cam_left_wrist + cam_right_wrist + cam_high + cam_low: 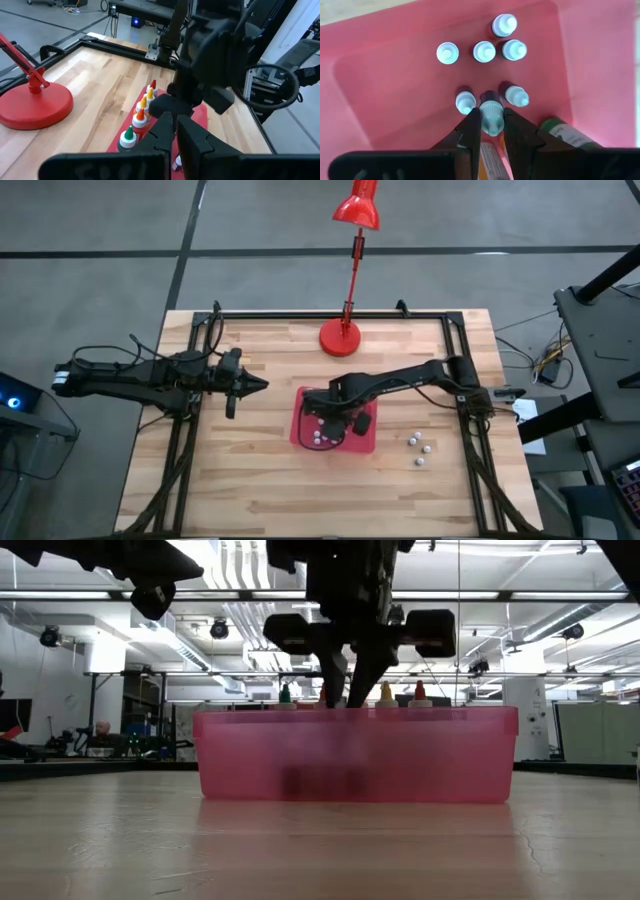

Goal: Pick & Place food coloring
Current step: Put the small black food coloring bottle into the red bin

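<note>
The right gripper [492,125] pinches a small bottle [490,116] at its neck, level with the red tray's rim. It looks light, stiff and slick, so the neck just under the cap seems the safest hold. Six pale-capped bottles [484,51] stand beyond it in the tray. Farther off, the left gripper [262,385] waits closed over bare table [250,480].

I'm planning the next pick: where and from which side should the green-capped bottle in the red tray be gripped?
Probably by its cap, tool coming straight down: the green-capped bottle stands upright at the end of a close row, the orange-capped bottle right beside it, walled by the red tray.
</note>
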You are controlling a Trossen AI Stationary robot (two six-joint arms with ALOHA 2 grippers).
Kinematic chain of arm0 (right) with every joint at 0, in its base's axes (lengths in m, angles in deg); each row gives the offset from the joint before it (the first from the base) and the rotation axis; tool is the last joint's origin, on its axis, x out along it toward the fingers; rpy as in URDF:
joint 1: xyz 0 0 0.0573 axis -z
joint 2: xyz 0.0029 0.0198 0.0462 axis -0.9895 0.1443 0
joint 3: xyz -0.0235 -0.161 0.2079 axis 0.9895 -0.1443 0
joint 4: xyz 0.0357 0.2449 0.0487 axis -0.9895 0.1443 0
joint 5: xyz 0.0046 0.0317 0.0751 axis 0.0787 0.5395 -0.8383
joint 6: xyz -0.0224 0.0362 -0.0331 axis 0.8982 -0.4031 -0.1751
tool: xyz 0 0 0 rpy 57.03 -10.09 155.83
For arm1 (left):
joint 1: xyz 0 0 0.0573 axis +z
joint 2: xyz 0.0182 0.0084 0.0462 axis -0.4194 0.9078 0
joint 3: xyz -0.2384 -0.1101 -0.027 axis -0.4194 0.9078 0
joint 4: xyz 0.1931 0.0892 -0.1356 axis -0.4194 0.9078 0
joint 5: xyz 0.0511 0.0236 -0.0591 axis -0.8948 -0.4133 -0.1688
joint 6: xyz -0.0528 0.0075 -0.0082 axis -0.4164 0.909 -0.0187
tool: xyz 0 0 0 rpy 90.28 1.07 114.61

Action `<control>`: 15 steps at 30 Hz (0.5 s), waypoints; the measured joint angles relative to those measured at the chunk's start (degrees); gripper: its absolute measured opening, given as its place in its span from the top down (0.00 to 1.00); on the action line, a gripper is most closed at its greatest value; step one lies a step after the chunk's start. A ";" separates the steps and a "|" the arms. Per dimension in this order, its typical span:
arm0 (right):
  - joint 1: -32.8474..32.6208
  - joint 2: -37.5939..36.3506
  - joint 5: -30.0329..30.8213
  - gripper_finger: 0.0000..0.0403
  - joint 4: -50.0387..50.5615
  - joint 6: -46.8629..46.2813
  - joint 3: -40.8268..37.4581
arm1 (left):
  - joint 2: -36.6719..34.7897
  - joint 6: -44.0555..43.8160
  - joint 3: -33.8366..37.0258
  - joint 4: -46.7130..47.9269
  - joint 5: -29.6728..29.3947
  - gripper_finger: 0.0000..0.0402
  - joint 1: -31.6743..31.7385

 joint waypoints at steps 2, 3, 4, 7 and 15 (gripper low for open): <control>-0.02 0.64 0.00 0.85 -0.25 0.00 0.00 | 0.02 0.00 0.00 -0.02 0.00 1.00 0.01; -0.02 0.71 0.00 0.85 -0.37 -0.01 0.00 | 0.02 0.01 0.00 -0.02 0.00 1.00 0.00; 0.00 0.74 0.02 0.85 -0.35 -0.05 0.00 | 0.00 0.00 0.00 -0.03 0.00 1.00 -0.01; 0.09 0.74 -0.02 0.85 -0.89 -0.09 0.02 | 0.00 0.06 0.00 -0.10 0.00 1.00 0.00; 0.42 1.29 -0.09 0.85 -1.66 -0.11 0.04 | 0.00 0.07 0.00 -0.24 0.00 1.00 -0.01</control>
